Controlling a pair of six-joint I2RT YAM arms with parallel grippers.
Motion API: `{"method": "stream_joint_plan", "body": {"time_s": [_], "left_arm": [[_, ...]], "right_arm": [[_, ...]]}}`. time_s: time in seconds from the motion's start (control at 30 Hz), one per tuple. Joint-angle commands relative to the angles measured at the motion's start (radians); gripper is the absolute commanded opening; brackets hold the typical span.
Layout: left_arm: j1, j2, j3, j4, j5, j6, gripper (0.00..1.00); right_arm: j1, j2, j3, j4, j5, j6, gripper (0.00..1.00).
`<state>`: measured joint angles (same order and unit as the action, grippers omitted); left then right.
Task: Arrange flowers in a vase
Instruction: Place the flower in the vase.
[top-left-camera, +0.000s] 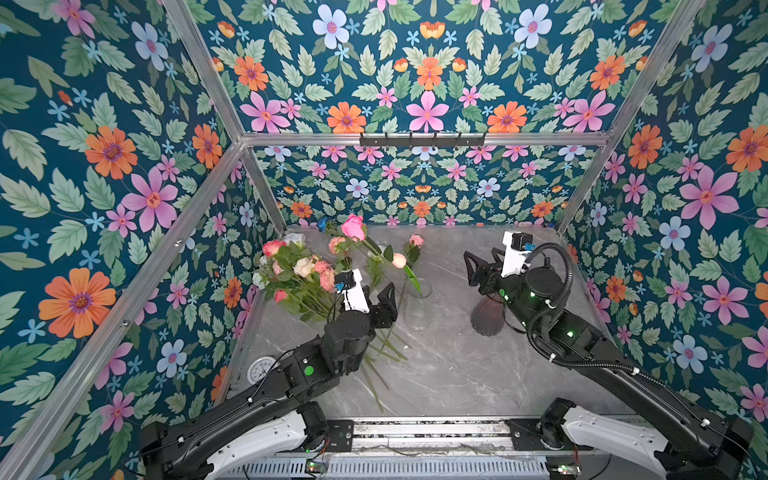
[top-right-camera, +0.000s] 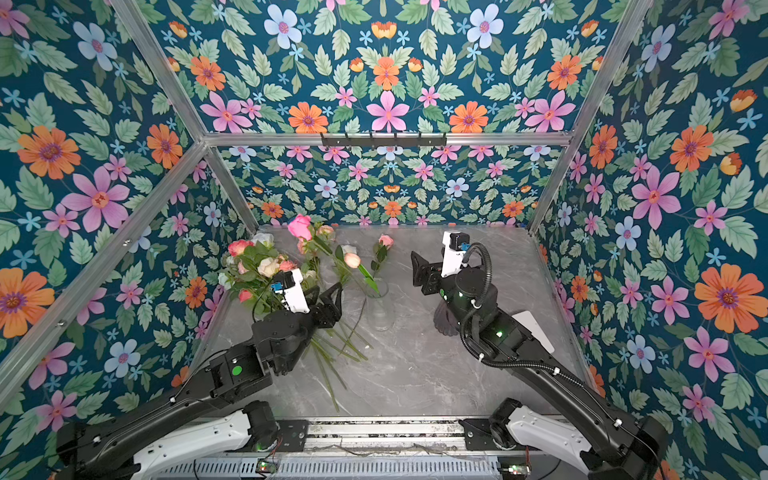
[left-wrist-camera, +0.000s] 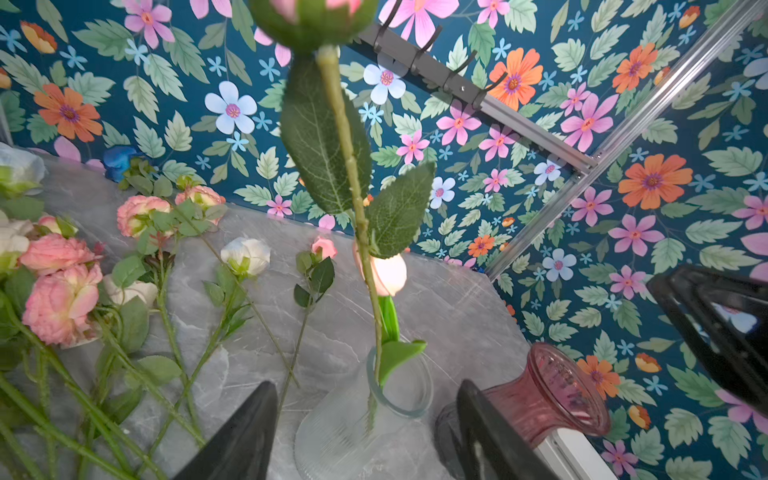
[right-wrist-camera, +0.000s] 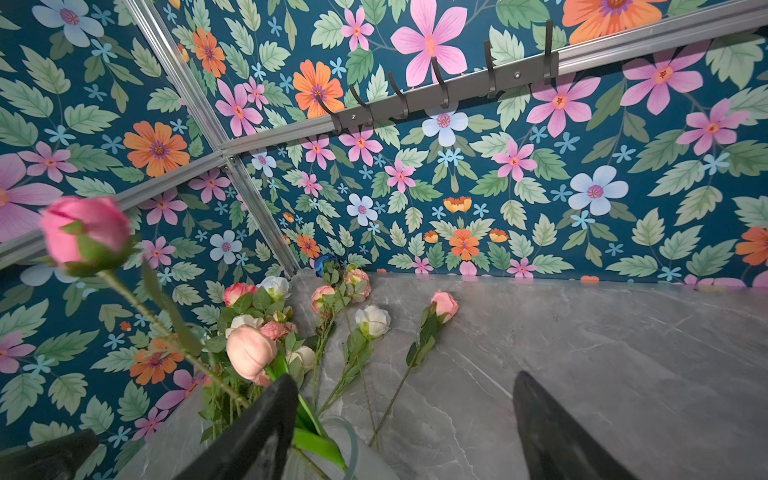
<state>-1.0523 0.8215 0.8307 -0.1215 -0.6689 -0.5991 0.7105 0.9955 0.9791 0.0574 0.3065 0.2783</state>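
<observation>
Two vases: clear vase (left-wrist-camera: 332, 436) holds two stems, pink rose (top-left-camera: 353, 226) and peach bud (top-left-camera: 399, 260); pink vase (left-wrist-camera: 552, 386) nearby. Loose flowers (top-left-camera: 299, 270) crowd far-left corner of table (top-left-camera: 457, 374). Left gripper (left-wrist-camera: 365, 388) and right gripper (right-wrist-camera: 406, 379) wide, holding nothing.

You've got bright, even light all round, a soft sheen on the grey marble-look tabletop (top-left-camera: 457, 374), faint shadows, and your wrist views bow at the edges, with the close pink rosebud (left-wrist-camera: 311, 16) blurred.

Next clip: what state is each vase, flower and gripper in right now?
Clear ribbed glass vase: upright, holding pink rose and peach bud.
Dusky pink glass vase: upright, empty.
Loose pink, peach and white flowers: lying on grey table.
Left gripper: jaws open, empty.
Right gripper: jaws open, empty.
</observation>
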Motion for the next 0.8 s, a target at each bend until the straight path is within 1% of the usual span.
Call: {"method": "stream_joint_plan", "body": {"time_s": [0.0, 0.07, 0.13, 0.17, 0.2, 0.27, 0.3, 0.33, 0.4, 0.43, 0.47, 0.53, 0.57, 0.63, 0.7, 0.77], "left_arm": [[0.003, 0.011, 0.072, -0.145, -0.116, -0.064, 0.7], [0.005, -0.004, 0.094, -0.235, -0.162, -0.122, 0.69], [0.014, -0.045, 0.073, -0.285, -0.188, -0.167, 0.69], [0.031, -0.06, 0.064, -0.316, -0.196, -0.194, 0.7], [0.067, -0.074, 0.054, -0.36, -0.191, -0.229, 0.7], [0.195, -0.094, 0.018, -0.375, -0.094, -0.239, 0.71], [0.299, -0.097, -0.006, -0.375, 0.0, -0.243, 0.71], [0.421, -0.094, -0.035, -0.363, 0.121, -0.246, 0.71], [0.623, -0.071, -0.089, -0.318, 0.347, -0.247, 0.68], [0.712, -0.049, -0.123, -0.282, 0.448, -0.251, 0.65], [0.772, -0.024, -0.144, -0.252, 0.511, -0.254, 0.61], [0.869, 0.049, -0.174, -0.19, 0.603, -0.261, 0.52], [0.899, 0.085, -0.18, -0.155, 0.626, -0.259, 0.51], [0.95, 0.173, -0.178, -0.088, 0.642, -0.252, 0.49], [0.989, 0.246, -0.177, -0.004, 0.657, -0.254, 0.39], [1.023, 0.32, -0.166, 0.068, 0.673, -0.262, 0.37]], "right_arm": [[0.0, 0.002, 0.016, -0.01, -0.024, 0.024, 0.81], [0.001, -0.004, 0.016, -0.016, -0.027, 0.03, 0.81], [0.001, -0.009, 0.017, -0.026, -0.03, 0.034, 0.81], [0.0, -0.01, 0.017, -0.029, -0.031, 0.034, 0.8], [0.001, -0.012, 0.017, -0.034, -0.03, 0.038, 0.8], [0.0, -0.014, 0.015, -0.033, -0.035, 0.039, 0.79], [0.0, -0.011, 0.016, -0.034, -0.036, 0.042, 0.79], [0.0, -0.009, 0.018, -0.037, -0.036, 0.043, 0.78], [0.0, -0.006, 0.027, -0.05, -0.046, 0.04, 0.78], [0.001, -0.007, 0.031, -0.057, -0.047, 0.038, 0.77], [0.0, -0.01, 0.031, -0.06, -0.048, 0.038, 0.77], [0.001, -0.021, 0.027, -0.063, -0.044, 0.035, 0.77], [0.001, -0.027, 0.026, -0.066, -0.043, 0.033, 0.76], [0.0, -0.036, 0.024, -0.07, -0.04, 0.024, 0.76], [0.0, -0.044, 0.019, -0.073, -0.035, 0.017, 0.76], [0.0, -0.05, 0.017, -0.074, -0.031, 0.013, 0.76]]}}
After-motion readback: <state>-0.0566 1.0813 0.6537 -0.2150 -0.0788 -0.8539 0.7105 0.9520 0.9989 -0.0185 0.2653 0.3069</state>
